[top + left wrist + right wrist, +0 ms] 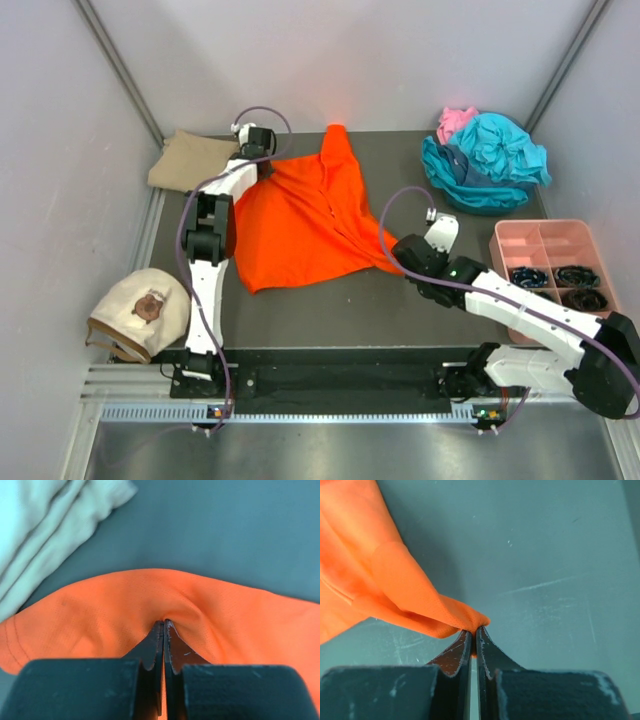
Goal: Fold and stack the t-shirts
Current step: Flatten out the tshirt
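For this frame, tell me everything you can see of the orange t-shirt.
Bright, thin, finely knit cloth, the orange t-shirt lies spread but rumpled on the dark table, left of centre, one part tapering toward the back. The left end effector is shut on its far-left edge, puckering it, near the folded tan shirt. The right end effector is shut on a bunched corner at its near-right side.

Table [400, 165] — orange t-shirt [300, 220], other t-shirts [490, 150], cap [135, 310], tray [545, 224].
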